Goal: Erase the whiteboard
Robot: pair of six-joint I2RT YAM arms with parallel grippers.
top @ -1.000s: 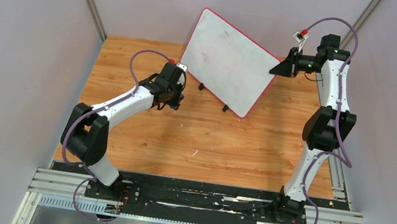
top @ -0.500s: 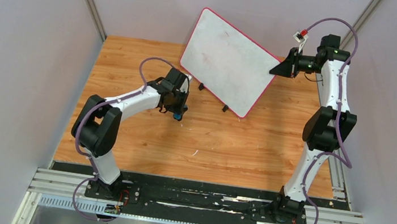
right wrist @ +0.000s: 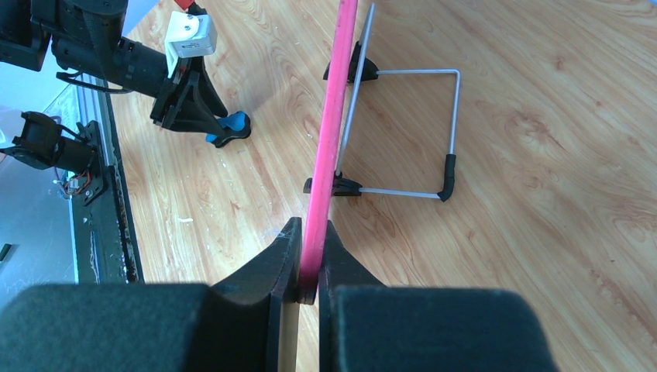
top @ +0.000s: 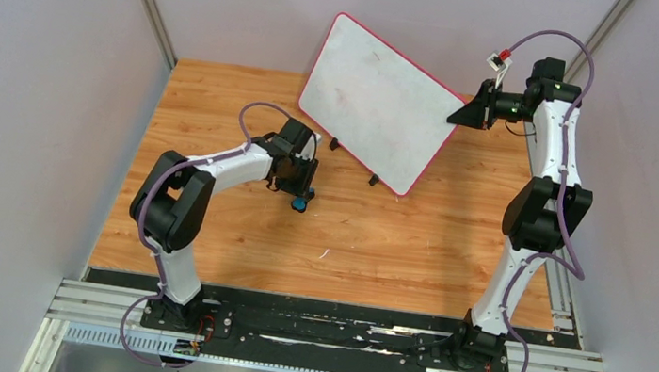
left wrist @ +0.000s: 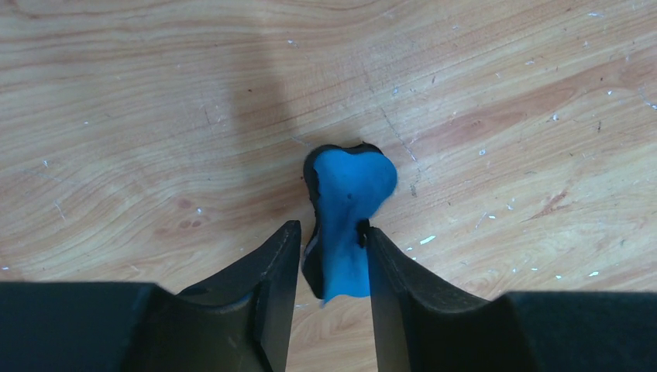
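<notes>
Blue eraser (left wrist: 349, 194), lower end hidden, clamped in left claw (left wrist: 329, 229); right claw (right wrist: 308, 225) pinches whiteboard (top: 375, 97) rim

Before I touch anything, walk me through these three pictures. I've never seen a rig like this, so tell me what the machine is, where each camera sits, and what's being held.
This is a robot with two arms bolted to the near edge of a wooden table. The wide picture looks down from above and behind the arms. The other two come from a small camera on each wrist, so the dark shapes at the bottom are that arm's own fingers. The left claw pinches a blue eraser close to the wood. The right claw is clamped on the pink rim of the whiteboard, which stands tilted on a wire stand. The board looks nearly clean, with only faint smudges.
</notes>
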